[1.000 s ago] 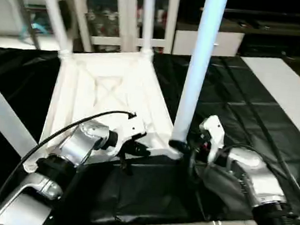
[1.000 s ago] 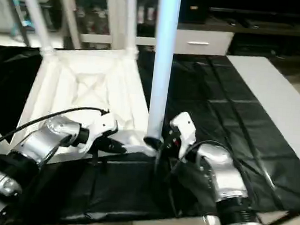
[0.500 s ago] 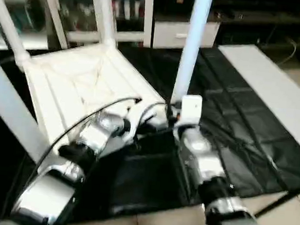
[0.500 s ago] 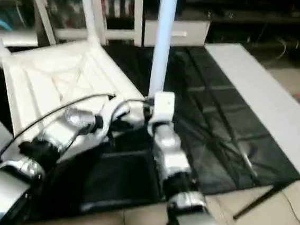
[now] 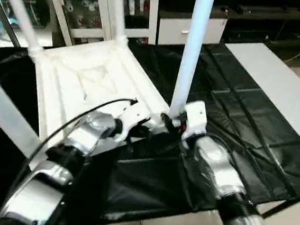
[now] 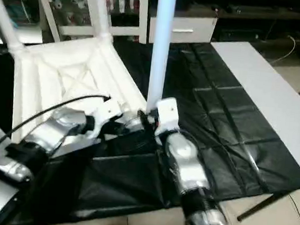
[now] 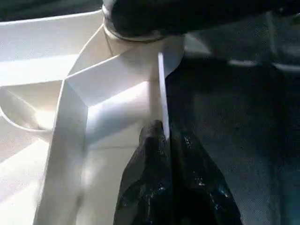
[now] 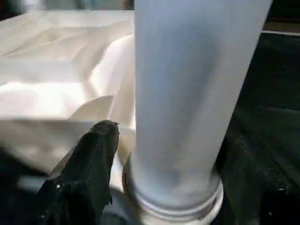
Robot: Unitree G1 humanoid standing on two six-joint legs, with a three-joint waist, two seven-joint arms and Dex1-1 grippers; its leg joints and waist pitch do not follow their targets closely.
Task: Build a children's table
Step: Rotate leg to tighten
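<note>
- My right gripper (image 8: 140, 187) sits at the base of an upright white leg (image 5: 190, 52). One black finger (image 8: 86, 173) rests beside the leg's flared end; the other is hidden behind the leg, so I cannot tell how wide the fingers stand.
- My left gripper (image 7: 161, 140) meets the near edge of the upturned white table top (image 5: 83, 85). A thin rib of the ribbed underside runs down into the fingertips, which look closed on that rib.
- The leg stands in the top's near right corner socket (image 7: 136, 23).
- The top lies on black sheeting (image 5: 235, 110) that stretches bare to my right.
- Farther off, two more legs (image 5: 117, 8) rise from the far corners.
- Beyond stands a white glass-fronted cabinet (image 5: 86, 5).
</note>
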